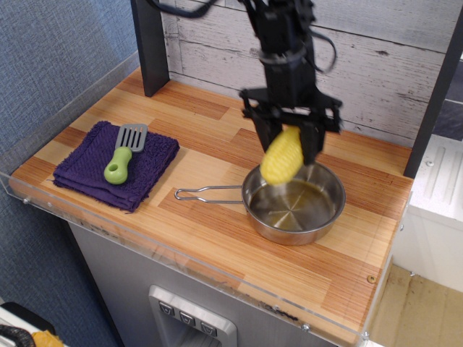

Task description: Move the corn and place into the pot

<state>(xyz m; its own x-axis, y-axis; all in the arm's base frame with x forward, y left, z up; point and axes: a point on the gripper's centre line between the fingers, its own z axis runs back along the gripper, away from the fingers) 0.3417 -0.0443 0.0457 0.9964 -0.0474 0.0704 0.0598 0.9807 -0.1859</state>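
The yellow corn (281, 157) hangs tilted in my black gripper (291, 139), which is shut on its upper end. It is held in the air over the left part of the pot (318, 224), a shallow shiny steel pan on the wooden counter. The pot's thin wire handle (207, 193) points left. The corn's yellow reflection shows inside the pot. The corn's lower end is just below the pot's rim and does not touch the bottom.
A purple folded cloth (92, 170) lies at the left with a green-handled spatula (122, 157) on it. A dark post (147, 43) stands at the back left. A grey plank wall runs behind the counter. A clear plastic lip edges the counter's front.
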